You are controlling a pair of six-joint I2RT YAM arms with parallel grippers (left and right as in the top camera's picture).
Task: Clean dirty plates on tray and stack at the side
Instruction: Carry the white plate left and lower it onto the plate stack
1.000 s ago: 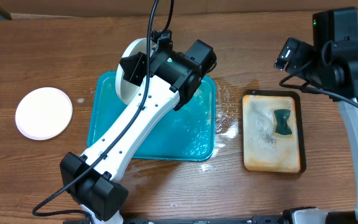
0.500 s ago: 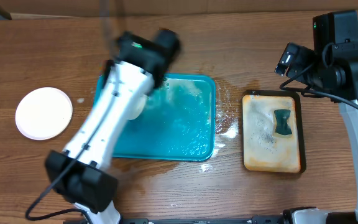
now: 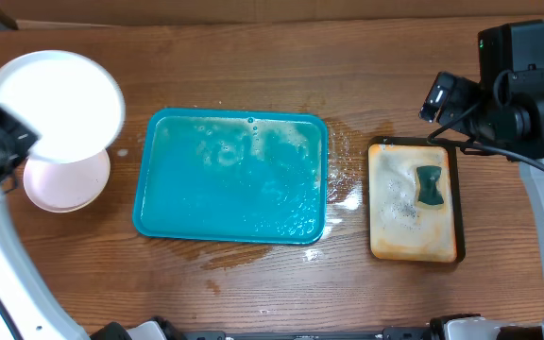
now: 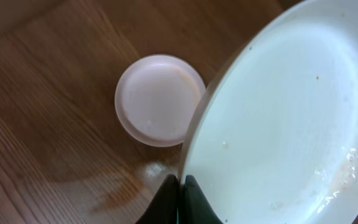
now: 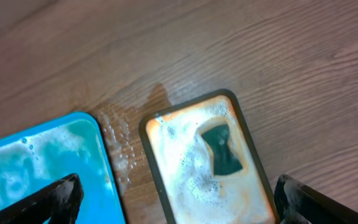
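Left gripper (image 4: 180,186): jaws pinched together on the rim of a white plate (image 4: 284,118). The dark fingertips (image 4: 166,198) meet at the plate's lower edge in the wrist view. The plate is held off the table (image 3: 253,57), tilted, with its face toward the wrist camera. A few droplets and a faint brownish streak sit near its right rim. In the overhead view this plate hangs at the far left, well clear of the tray (image 3: 206,189), and overlaps the upper edge of a second plate (image 3: 64,181) below it.

Second plate: pale, lying flat on the wood to the left of the tray and apart from it. Neither view shows whether it is a single plate or a stack.

Tray: teal, at the centre of the table, long side running left to right. The floor is wet, with white foam (image 3: 300,203) mostly along the right side and top. A film of water lies on the wood along its right and lower edges.

Right gripper (image 5: 176,193): jaws wide apart, nothing between them, hovering above the right side of the table. Its wrist view looks down on a tan tray (image 5: 166,155) with a dark rim and suds inside. This tray sits just right of the teal tray, not touching it. A dark green sponge (image 5: 219,149), pinched at the waist, lies in the tan tray's upper half
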